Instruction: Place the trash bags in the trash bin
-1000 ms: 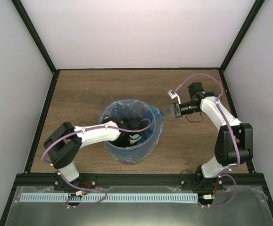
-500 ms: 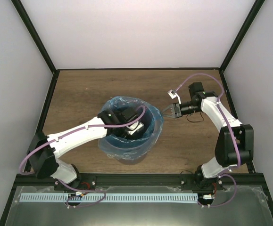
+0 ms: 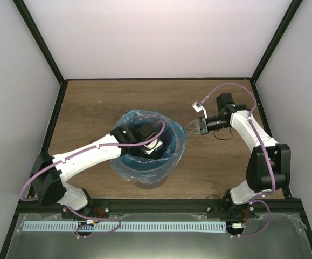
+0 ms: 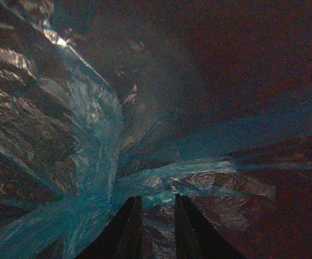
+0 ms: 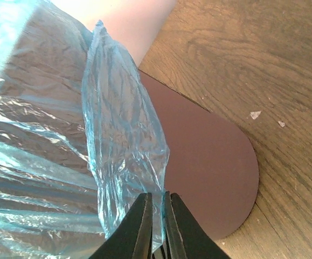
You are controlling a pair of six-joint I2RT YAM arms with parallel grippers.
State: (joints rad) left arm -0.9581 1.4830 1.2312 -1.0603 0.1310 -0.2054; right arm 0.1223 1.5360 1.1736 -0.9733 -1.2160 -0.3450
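The mauve-brown trash bin (image 3: 147, 182) stands mid-table with the light-blue trash bag (image 3: 173, 153) lining it and folded over its rim. My left gripper (image 3: 154, 147) reaches down inside the bin. In the left wrist view its gripper (image 4: 156, 198) stands a little open above the crinkled bag (image 4: 91, 124), with nothing between the dark fingers. My right gripper (image 3: 189, 127) is at the bin's right rim. In the right wrist view that gripper (image 5: 157, 195) is nearly together, pinching a flap of the bag (image 5: 118, 135) beside the bin's wall (image 5: 209, 172).
The bin stands on a brown wooden table (image 3: 91, 108). A black frame and white walls (image 3: 156, 38) enclose the table. A few small white specks (image 5: 254, 114) lie on the wood near the bin.
My left arm has drawn back to the left, its gripper still inside the bin, which shifted slightly left. The right gripper's jaws have eased a touch apart on the bag flap.
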